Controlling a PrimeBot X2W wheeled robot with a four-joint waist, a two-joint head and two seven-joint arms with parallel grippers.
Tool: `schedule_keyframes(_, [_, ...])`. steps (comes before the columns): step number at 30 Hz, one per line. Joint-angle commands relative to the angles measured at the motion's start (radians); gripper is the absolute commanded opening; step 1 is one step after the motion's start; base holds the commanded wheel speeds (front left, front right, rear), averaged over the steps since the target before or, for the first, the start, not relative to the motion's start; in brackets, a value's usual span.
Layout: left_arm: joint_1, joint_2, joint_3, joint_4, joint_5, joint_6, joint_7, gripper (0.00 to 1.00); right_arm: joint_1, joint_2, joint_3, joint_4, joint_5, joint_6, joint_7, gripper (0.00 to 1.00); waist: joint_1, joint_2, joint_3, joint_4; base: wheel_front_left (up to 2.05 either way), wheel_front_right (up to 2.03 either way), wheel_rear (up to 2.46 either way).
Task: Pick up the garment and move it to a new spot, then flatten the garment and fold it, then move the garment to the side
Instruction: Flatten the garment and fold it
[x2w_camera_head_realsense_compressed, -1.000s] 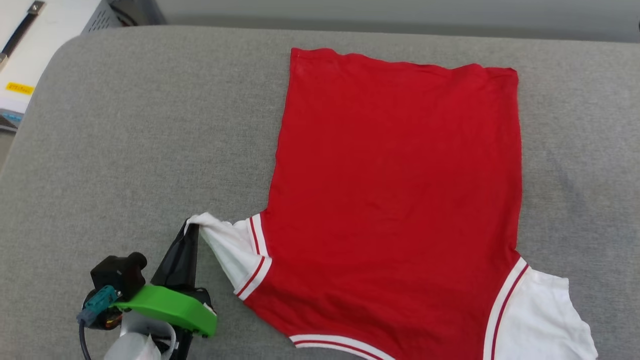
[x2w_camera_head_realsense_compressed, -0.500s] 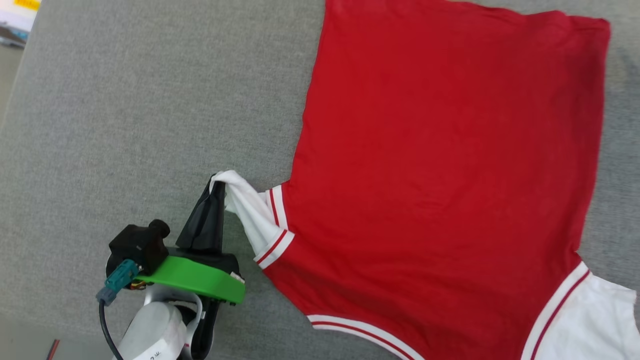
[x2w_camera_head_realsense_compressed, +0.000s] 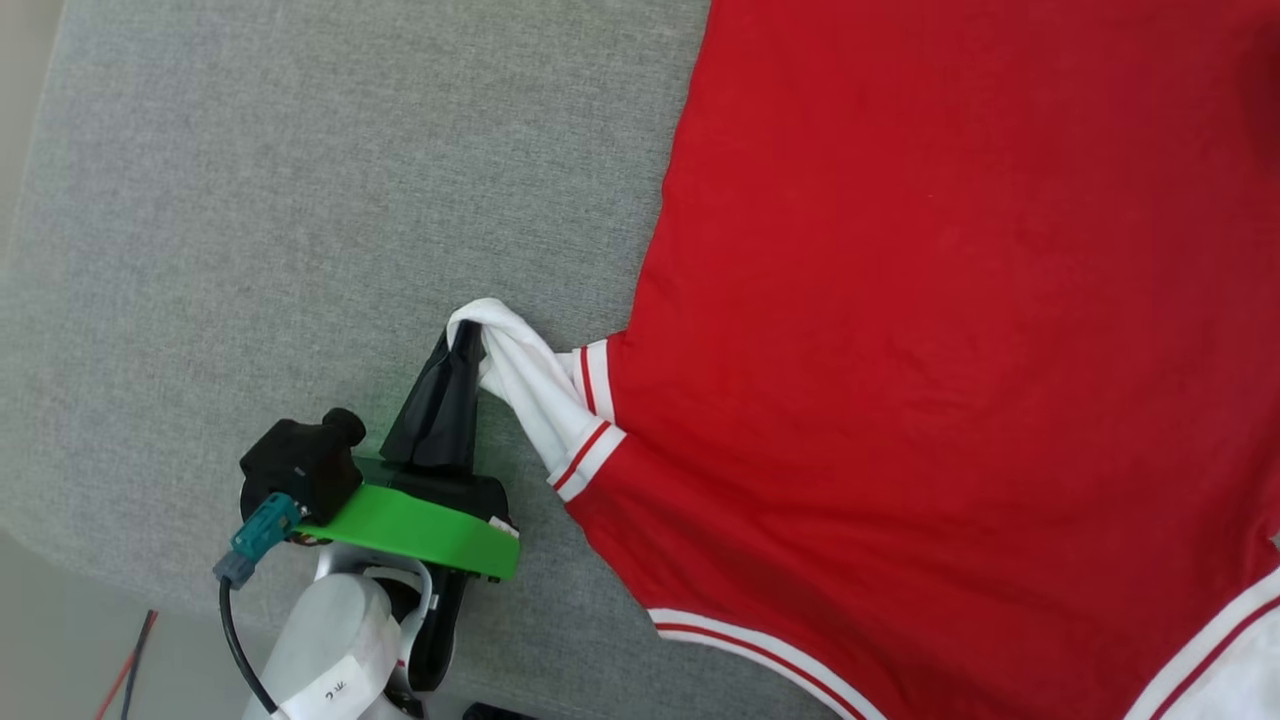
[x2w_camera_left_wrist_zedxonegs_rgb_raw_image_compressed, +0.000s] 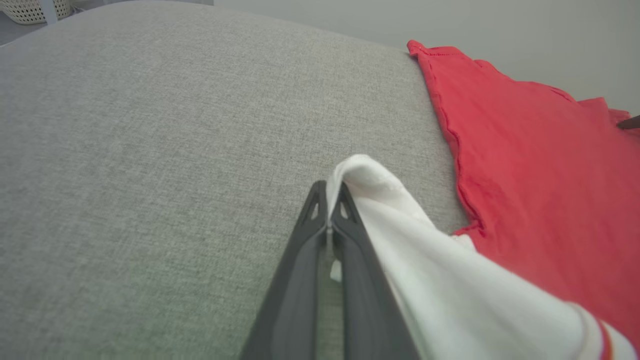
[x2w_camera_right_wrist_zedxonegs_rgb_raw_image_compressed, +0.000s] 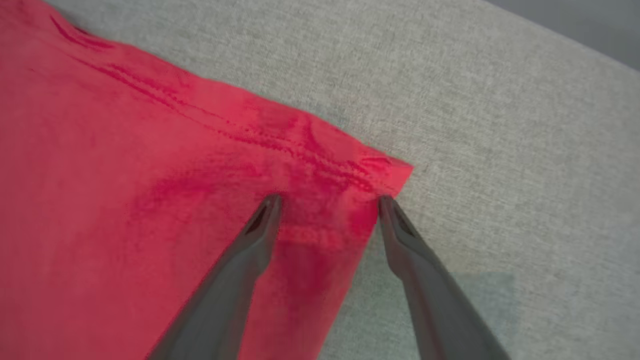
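Item 1, nearest: left hand (x2w_camera_head_realsense_compressed: 466, 345), carried on a green wrist mount (x2w_camera_head_realsense_compressed: 420, 530), low and left in the head view. We log its fingers pressed together at the tips, pinching a bunched fold of the white sleeve (x2w_camera_head_realsense_compressed: 530, 395). In the left wrist view the cloth drapes over one finger and trails back toward the red body.

Item 2: garment (x2w_camera_head_realsense_compressed: 950, 330), red, plain face up, spread flat on the table (x2w_camera_head_realsense_compressed: 300, 200), neck end toward the robot, hem away from it. We note red-white striped trim at the sleeve seam and along the neckline (x2w_camera_head_realsense_compressed: 750, 663). The pinched sleeve is drawn out sideways from the body. A second sleeve (x2w_camera_head_realsense_compressed: 1245, 685), white, sits at the head view's lower right corner.

Item 3, far end: right hand (x2w_camera_right_wrist_zedxonegs_rgb_raw_image_compressed: 328, 200), fingers set well apart astride a hem corner, one tip over red cloth, the other at the cloth's side edge. We find nothing held between them and cannot tell whether the tips touch the fabric.

Item 4: table, covered in grey woven cloth.
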Motion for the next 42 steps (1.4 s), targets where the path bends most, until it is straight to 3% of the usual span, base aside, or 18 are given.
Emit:
schedule_keyframes(1, [-0.022,-0.01,0.004,0.001,0.008,-0.007,-0.006,0.0,-0.007,0.008,0.002,0.021,0.004,-0.001,-0.013,1.0,-0.0002,-0.0001,0.024,0.025,0.0,0.0,0.0])
schedule_keyframes(8, [-0.028,-0.029,0.013,0.019,0.028,-0.018,-0.006,0.0,0.077,0.006,0.034,0.11,0.01,-0.001,-0.02,1.0,-0.0002,-0.0001,0.019,0.031,0.0,0.0,0.0])
schedule_keyframes(9, [-0.026,-0.029,0.016,0.02,0.03,-0.019,-0.006,0.0,0.08,0.005,0.038,0.112,0.011,-0.001,-0.026,0.47,-0.0002,-0.0001,0.016,0.027,0.0,0.0,0.0])
schedule_keyframes(10, [-0.025,-0.029,0.019,0.022,0.033,-0.019,-0.006,0.0,0.082,0.002,0.042,0.112,0.009,-0.001,-0.036,0.0,-0.0002,-0.0001,0.013,0.025,0.0,0.0,0.0])
schedule_keyframes(20, [0.008,-0.022,0.048,0.052,0.046,-0.023,-0.006,0.0,0.05,-0.012,0.114,0.055,0.017,-0.001,-0.157,0.0,-0.0002,-0.0001,-0.099,-0.025,0.0,0.0,0.0])
schedule_keyframes(27, [0.078,-0.008,0.071,0.076,0.05,-0.024,-0.006,0.0,0.115,-0.119,0.2,-0.079,0.08,-0.001,-0.234,0.0,-0.0002,-0.0001,-0.221,-0.063,0.0,0.0,0.0])
schedule_keyframes(35, [0.17,0.012,0.118,0.072,0.052,-0.02,-0.006,0.0,0.313,-0.276,0.197,-0.275,0.174,-0.001,-0.314,0.0,-0.0002,-0.0001,-0.318,-0.129,0.0,0.0,0.0])
schedule_keyframes(42, [0.238,0.035,0.157,0.052,0.05,-0.007,-0.006,0.0,0.566,-0.305,0.107,-0.393,0.197,-0.001,-0.375,0.0,-0.0002,-0.0001,-0.36,-0.216,0.0,0.0,0.0])
